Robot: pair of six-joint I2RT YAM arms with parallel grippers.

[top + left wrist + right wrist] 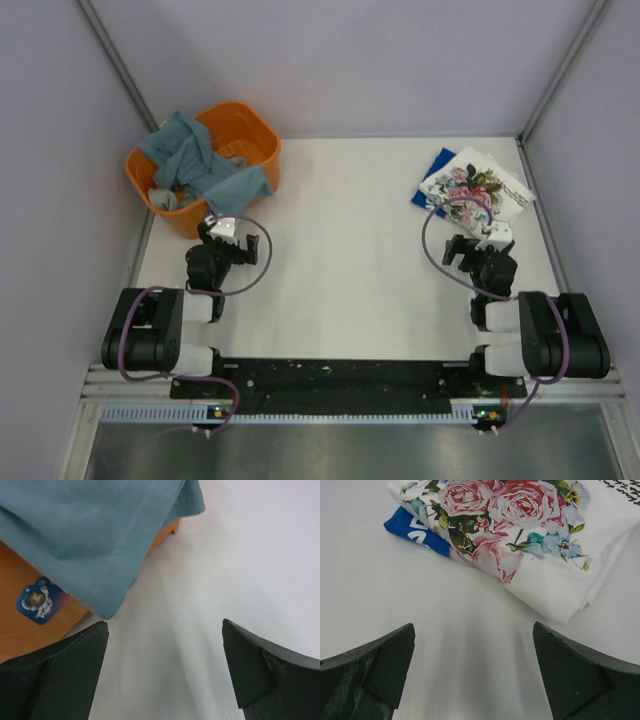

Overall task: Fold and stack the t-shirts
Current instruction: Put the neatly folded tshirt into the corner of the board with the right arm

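A folded white t-shirt with a pink-and-red floral print (480,187) lies at the back right of the table on top of a folded royal-blue t-shirt (429,190). The right wrist view shows the floral shirt (530,530) covering the blue one (412,530), which sticks out at the left. My right gripper (493,233) stands open just in front of this stack, over bare table (474,665). A teal t-shirt (200,160) hangs over the rim of the orange basket (255,130). My left gripper (222,228) is open beside the basket, its hem (100,580) just ahead of the empty jaws.
The orange basket (25,640) with an astronaut sticker stands at the back left corner. Grey walls and metal posts close in the table on three sides. White table surface (340,250) lies between the two arms.
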